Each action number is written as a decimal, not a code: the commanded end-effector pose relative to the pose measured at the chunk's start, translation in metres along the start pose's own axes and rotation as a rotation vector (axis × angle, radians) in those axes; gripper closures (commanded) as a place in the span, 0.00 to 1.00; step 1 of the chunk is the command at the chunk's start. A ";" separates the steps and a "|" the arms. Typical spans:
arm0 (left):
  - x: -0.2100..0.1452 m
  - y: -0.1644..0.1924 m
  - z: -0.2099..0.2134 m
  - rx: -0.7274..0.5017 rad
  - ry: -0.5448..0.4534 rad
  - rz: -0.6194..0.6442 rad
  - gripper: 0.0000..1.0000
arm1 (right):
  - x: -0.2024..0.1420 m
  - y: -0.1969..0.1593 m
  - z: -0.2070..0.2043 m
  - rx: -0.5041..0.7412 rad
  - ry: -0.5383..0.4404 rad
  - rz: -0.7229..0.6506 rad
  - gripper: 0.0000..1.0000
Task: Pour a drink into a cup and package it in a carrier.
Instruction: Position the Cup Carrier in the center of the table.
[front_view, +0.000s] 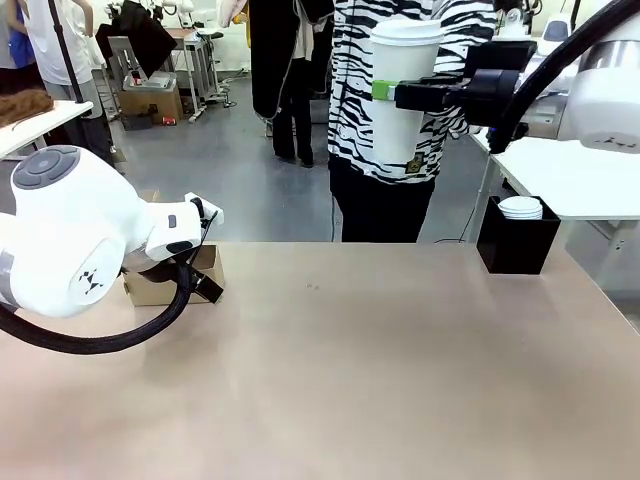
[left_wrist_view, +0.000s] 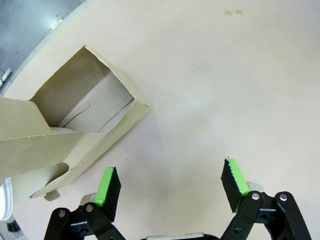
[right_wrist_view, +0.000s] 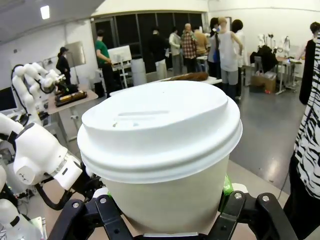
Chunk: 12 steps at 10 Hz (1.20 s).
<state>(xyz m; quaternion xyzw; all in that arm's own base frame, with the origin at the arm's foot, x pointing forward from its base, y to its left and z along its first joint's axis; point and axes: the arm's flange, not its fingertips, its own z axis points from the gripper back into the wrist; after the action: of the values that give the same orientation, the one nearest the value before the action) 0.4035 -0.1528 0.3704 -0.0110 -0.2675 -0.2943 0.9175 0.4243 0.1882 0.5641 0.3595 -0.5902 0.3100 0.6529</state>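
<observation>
**Lidded cup aloft, carrier waiting**

Table (front_view: 380, 360): flat, matte beige.
Carrier (left_wrist_view: 95, 107): boxy brown cardboard at the left edge, top open, likely to receive the cup. My left gripper (left_wrist_view: 172, 182) hovers just beside it, jaws apart and empty.
Cup (right_wrist_view: 160, 150): white tapered paper with a domed plastic lid. My right gripper (front_view: 412, 96) clamps it upright above the far edge, presumably against spills.

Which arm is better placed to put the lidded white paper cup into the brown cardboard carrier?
Right. The right gripper is shut on the lidded white paper cup, held high; the left gripper hangs open, empty, beside the brown cardboard carrier.
</observation>
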 end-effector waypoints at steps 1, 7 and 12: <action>0.000 0.001 0.000 -0.002 -0.001 0.002 0.00 | 0.004 0.000 -0.006 -0.001 -0.028 0.000 0.20; 0.022 -0.010 0.068 0.067 0.002 0.050 0.00 | 0.004 0.000 -0.006 -0.001 -0.028 0.000 0.20; 0.083 0.027 0.162 0.121 0.079 0.284 0.00 | 0.004 0.000 -0.006 -0.001 -0.028 0.000 0.20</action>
<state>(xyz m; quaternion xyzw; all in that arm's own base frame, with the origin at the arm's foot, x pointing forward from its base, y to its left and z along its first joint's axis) 0.3788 -0.1425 0.5494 0.0091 -0.2549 -0.1754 0.9509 0.4245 0.1883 0.5643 0.3598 -0.5904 0.3102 0.6525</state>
